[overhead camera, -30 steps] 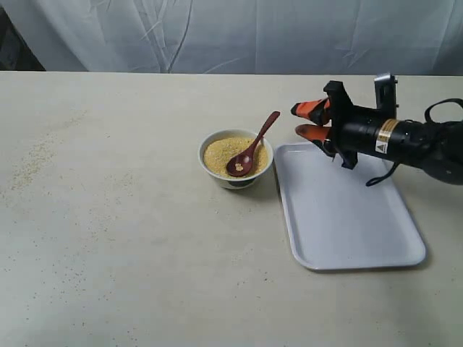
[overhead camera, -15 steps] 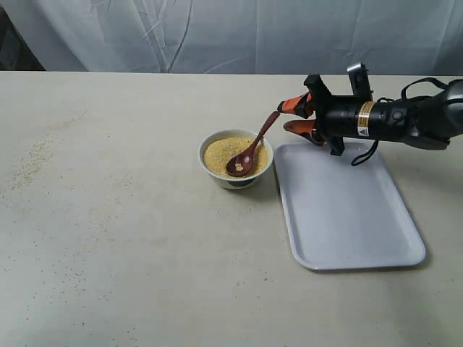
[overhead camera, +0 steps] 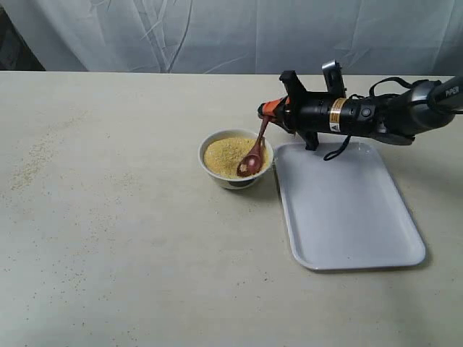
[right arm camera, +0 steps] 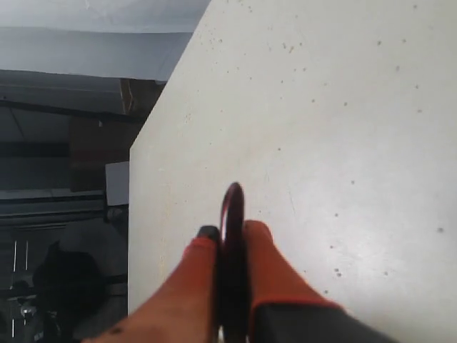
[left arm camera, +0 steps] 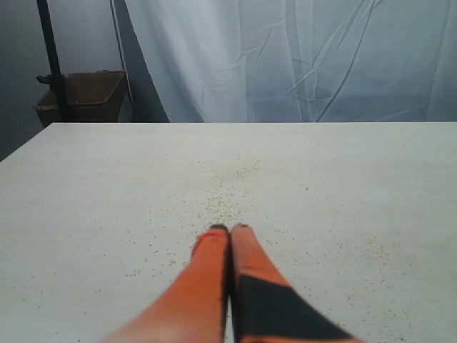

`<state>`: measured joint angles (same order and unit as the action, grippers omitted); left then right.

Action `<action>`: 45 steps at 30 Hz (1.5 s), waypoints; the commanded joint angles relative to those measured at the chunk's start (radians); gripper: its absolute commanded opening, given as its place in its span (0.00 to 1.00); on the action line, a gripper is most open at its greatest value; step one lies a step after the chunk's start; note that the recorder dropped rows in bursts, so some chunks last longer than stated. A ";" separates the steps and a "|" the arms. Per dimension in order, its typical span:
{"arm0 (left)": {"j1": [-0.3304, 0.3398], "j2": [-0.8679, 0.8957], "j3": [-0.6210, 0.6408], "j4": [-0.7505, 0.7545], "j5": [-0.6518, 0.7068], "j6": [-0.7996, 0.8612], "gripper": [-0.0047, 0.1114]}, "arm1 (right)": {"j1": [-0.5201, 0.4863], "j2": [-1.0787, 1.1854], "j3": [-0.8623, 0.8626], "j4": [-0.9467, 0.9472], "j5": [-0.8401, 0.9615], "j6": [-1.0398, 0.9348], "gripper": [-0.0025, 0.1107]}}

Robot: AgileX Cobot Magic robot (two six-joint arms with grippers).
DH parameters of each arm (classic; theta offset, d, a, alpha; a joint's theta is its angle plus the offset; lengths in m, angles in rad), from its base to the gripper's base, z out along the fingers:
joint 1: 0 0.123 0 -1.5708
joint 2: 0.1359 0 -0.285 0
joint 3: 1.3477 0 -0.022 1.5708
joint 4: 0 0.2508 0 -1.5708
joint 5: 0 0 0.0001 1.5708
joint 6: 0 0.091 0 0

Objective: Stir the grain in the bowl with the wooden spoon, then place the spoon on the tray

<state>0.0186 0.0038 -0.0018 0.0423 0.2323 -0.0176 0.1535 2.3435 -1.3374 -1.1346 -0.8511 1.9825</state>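
The small white bowl (overhead camera: 233,178) stands mid-table, filled with yellow grain (overhead camera: 223,154). The dark reddish wooden spoon (overhead camera: 255,150) leans in it, head at the bowl's right side, handle rising up and right. My right gripper (overhead camera: 268,113) is shut on the handle's top end; in the right wrist view the spoon handle (right arm camera: 233,207) pokes out between the orange fingers (right arm camera: 258,251). The white tray (overhead camera: 346,207) lies just right of the bowl, under the right arm. My left gripper (left arm camera: 229,230) is shut and holds nothing, over bare table; the exterior view does not show it.
Loose grains are scattered over the table's left part (overhead camera: 32,160) and in front of the left gripper, as spilled grains (left arm camera: 228,193). A white curtain (overhead camera: 231,32) hangs behind the table. A brown box (left arm camera: 82,96) sits beyond the table's far corner.
My right gripper has moved left from above the tray's far edge to the spoon handle and closed on it. The spoon now stands steeper, its head shifted toward the bowl's right side.
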 commanded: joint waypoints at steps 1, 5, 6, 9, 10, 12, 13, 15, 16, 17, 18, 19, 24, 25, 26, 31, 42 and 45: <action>0.002 -0.004 0.002 0.002 -0.001 0.000 0.04 | -0.002 -0.020 -0.004 0.010 0.012 -0.013 0.02; 0.002 -0.004 0.002 0.002 -0.001 0.000 0.04 | -0.002 -0.080 -0.004 0.055 -0.009 -0.071 0.02; 0.002 -0.004 0.002 0.002 -0.001 0.000 0.04 | -0.002 -0.099 -0.004 0.069 -0.014 -0.116 0.02; 0.002 -0.004 0.002 0.002 -0.001 0.000 0.04 | -0.002 -0.169 -0.004 0.113 -0.040 -0.244 0.02; 0.002 -0.004 0.002 0.002 -0.001 0.000 0.04 | 0.000 -0.192 -0.004 0.128 -0.053 -0.313 0.02; 0.002 -0.004 0.002 0.002 -0.001 0.000 0.04 | 0.013 -0.229 -0.004 0.139 -0.053 -0.469 0.02; 0.002 -0.004 0.002 0.002 -0.001 0.000 0.04 | 0.024 -0.240 -0.004 0.139 -0.053 -0.560 0.02; 0.002 -0.004 0.002 0.002 -0.001 0.000 0.04 | 0.051 -0.244 -0.004 0.137 -0.049 -0.727 0.02; 0.002 -0.004 0.002 0.002 -0.001 0.000 0.04 | 0.067 -0.244 -0.004 0.137 -0.043 -0.797 0.02; 0.002 -0.004 0.002 0.002 -0.001 0.000 0.04 | 0.085 -0.239 -0.004 0.137 -0.023 -0.853 0.02; 0.002 -0.004 0.002 0.002 -0.001 0.000 0.04 | 0.100 -0.235 -0.004 0.142 0.001 -0.895 0.02; 0.002 -0.004 0.002 0.002 -0.001 0.000 0.04 | 0.119 -0.233 -0.004 0.156 0.031 -0.953 0.02; 0.002 -0.004 0.002 0.002 -0.001 0.000 0.04 | 0.173 -0.190 -0.004 0.227 0.073 -1.134 0.02; 0.002 -0.004 0.002 0.002 -0.001 0.000 0.04 | 0.177 -0.178 -0.004 0.227 0.073 -1.151 0.02; 0.002 -0.004 0.002 0.002 -0.001 0.000 0.04 | 0.179 -0.165 -0.004 0.227 0.078 -1.153 0.02; 0.002 -0.004 0.002 0.002 -0.001 0.000 0.04 | 0.186 -0.117 -0.002 0.172 0.011 -1.042 0.02; 0.002 -0.004 0.002 0.002 -0.001 0.000 0.04 | 0.183 -0.191 -0.002 0.148 0.206 -1.079 0.02; 0.002 -0.004 0.002 0.002 -0.001 0.000 0.04 | 0.192 -0.147 -0.002 0.109 0.146 -1.022 0.02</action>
<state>0.0186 0.0038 -0.0018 0.0423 0.2323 -0.0176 0.3419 2.1706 -1.3385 -0.9859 -0.6840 0.9319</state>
